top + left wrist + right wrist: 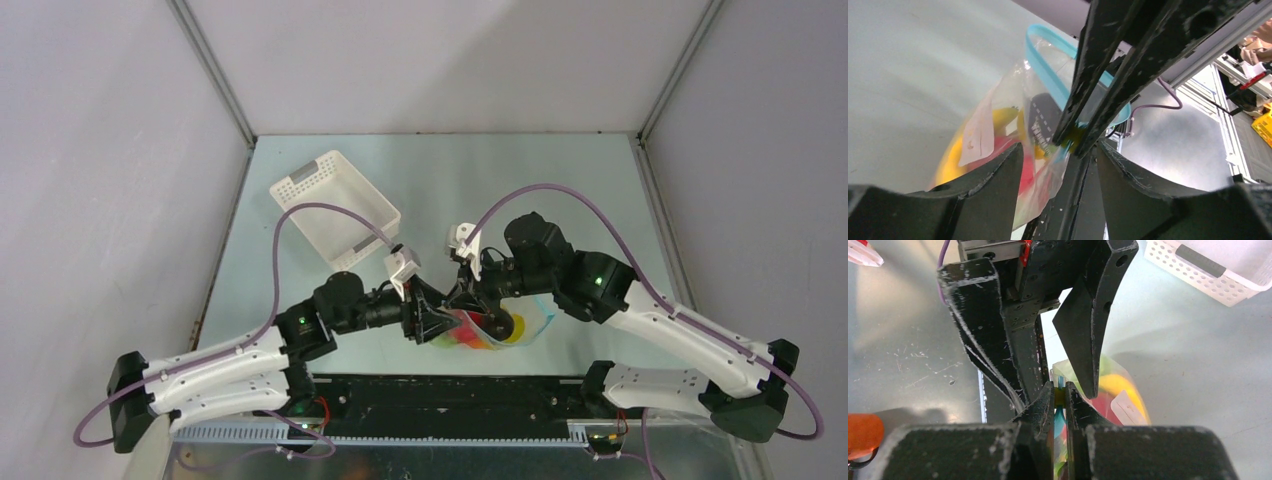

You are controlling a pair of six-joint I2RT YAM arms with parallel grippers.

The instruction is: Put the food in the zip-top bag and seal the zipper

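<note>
The zip-top bag (505,328) lies between the two arms near the table's front edge, with the red, yellow and green food (470,336) inside it. In the right wrist view my right gripper (1059,390) is shut on the zipper (1059,422), pinching a small yellow piece on the teal strip. Yellow and red food (1118,385) shows through the clear bag (1130,407). My left gripper (1059,150) is open, its fingers (998,185) standing on either side of the bag's edge (1048,195). The teal zipper (1045,65) loops above, behind the right arm's fingers (1098,75).
The white slotted basket (335,205) stands at the back left, also seen in the right wrist view as the basket (1208,275). An orange rounded thing (863,432) shows at the left edge. A black rail (450,395) runs along the near edge.
</note>
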